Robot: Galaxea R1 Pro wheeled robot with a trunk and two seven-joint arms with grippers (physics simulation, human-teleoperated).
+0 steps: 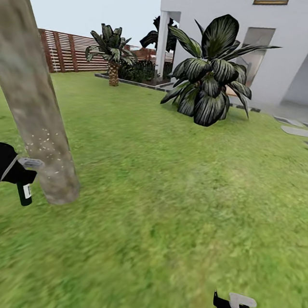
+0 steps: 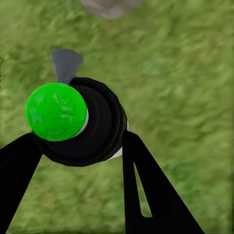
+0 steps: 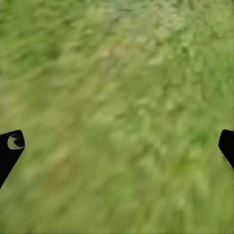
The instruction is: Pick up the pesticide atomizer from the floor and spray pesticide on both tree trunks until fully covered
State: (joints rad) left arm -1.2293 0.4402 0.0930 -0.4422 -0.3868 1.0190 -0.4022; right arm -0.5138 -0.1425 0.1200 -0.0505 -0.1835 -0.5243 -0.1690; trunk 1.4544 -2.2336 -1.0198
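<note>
The left pincer (image 1: pixel 22 175) is clenching the pesticide atomizer (image 1: pixel 24 193) just beside the base of a thick tree trunk (image 1: pixel 29 103), where pale specks are dotting the bark; from the left wrist, the bottle (image 2: pixel 78 124) is sitting between the two black fingers (image 2: pixel 151 190) over the lawn (image 2: pixel 185 73). The right pincer (image 1: pixel 236 306) is hanging released, low over the grass, well apart from the trunk.
</note>
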